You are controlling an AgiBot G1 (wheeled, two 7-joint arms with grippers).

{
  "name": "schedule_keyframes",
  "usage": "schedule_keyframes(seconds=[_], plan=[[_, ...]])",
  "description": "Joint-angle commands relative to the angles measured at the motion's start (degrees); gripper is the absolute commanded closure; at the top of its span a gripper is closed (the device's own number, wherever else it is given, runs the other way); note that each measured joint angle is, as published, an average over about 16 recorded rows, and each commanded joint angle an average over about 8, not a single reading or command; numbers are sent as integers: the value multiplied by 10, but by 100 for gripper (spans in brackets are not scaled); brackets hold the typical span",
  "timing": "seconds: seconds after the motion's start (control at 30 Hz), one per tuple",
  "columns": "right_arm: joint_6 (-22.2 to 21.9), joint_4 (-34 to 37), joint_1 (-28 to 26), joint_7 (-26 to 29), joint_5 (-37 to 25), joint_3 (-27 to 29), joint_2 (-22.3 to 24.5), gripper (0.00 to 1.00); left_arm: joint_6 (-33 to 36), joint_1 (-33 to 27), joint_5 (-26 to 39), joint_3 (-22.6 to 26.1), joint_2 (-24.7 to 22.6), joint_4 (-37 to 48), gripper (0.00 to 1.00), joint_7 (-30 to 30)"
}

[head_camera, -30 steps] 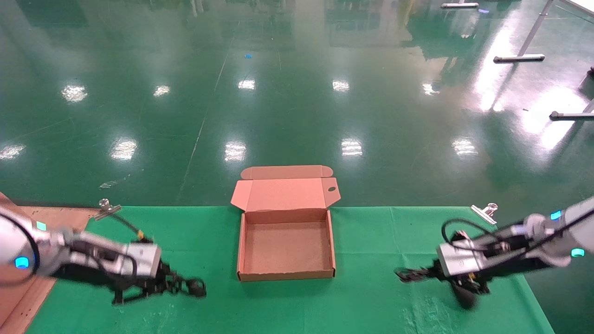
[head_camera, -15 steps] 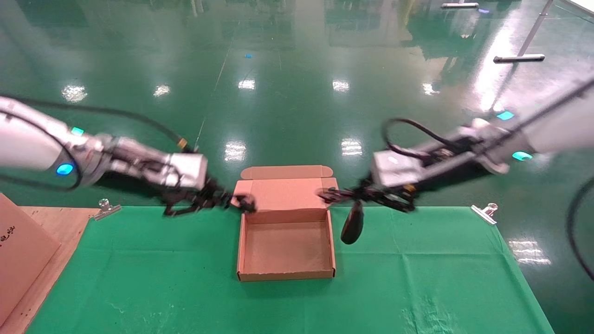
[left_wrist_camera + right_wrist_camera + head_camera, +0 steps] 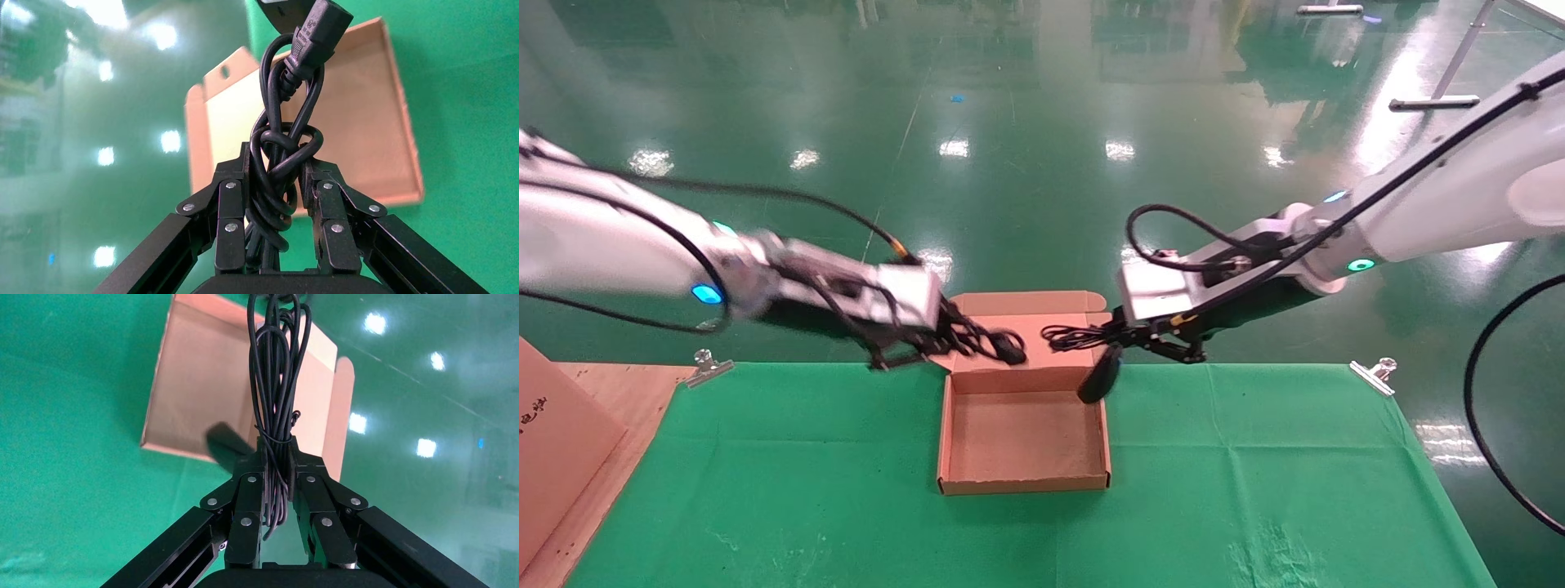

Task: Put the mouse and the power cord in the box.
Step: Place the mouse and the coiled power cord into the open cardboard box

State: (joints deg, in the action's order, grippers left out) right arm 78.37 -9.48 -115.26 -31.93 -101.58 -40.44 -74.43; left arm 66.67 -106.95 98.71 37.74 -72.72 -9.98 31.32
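Observation:
The open brown box point(image 3: 1023, 483) lies in the middle of the green cloth, lid flaps tilted back. My left gripper point(image 3: 956, 340) hovers over the box's back left corner, shut on the knotted black power cord point(image 3: 997, 347). In the left wrist view the cord point(image 3: 283, 144) fills the left gripper point(image 3: 280, 162), plug end out front, with the box point(image 3: 367, 122) below. My right gripper point(image 3: 1128, 333) is over the back right corner, shut on the mouse's bundled thin cable point(image 3: 278, 386). The black mouse point(image 3: 1099, 376) dangles beneath it by the box's right wall, blurred point(image 3: 229, 441) in the right wrist view, under the right gripper point(image 3: 276, 447).
A large plain cardboard piece point(image 3: 556, 445) with dark marks leans at the left on a wooden board point(image 3: 625, 384). Metal clips point(image 3: 705, 365) point(image 3: 1373, 371) pin the green cloth point(image 3: 1254, 457) at the table's back edge. Beyond lies shiny green floor.
Both arms rose from low at the table's sides and swung inward. Over the last half second each gripper moved closer over the box, and the hanging mouse reached its right wall.

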Motion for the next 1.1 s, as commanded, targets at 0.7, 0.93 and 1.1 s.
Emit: schedule_keyframes(seconds=[0.7,0.93,1.1], plan=[[29,58,-3,-53,-2,-1,55,100,-301,242,-72,95,-59,-151,85,-96],[21,70,8,-61,0,0,55,100,-314,238,-97,155,-57,-172,0,-127],[17,76,12,-64,2,1,52,100,-323,234,-118,184,-56,-172,0,-134]])
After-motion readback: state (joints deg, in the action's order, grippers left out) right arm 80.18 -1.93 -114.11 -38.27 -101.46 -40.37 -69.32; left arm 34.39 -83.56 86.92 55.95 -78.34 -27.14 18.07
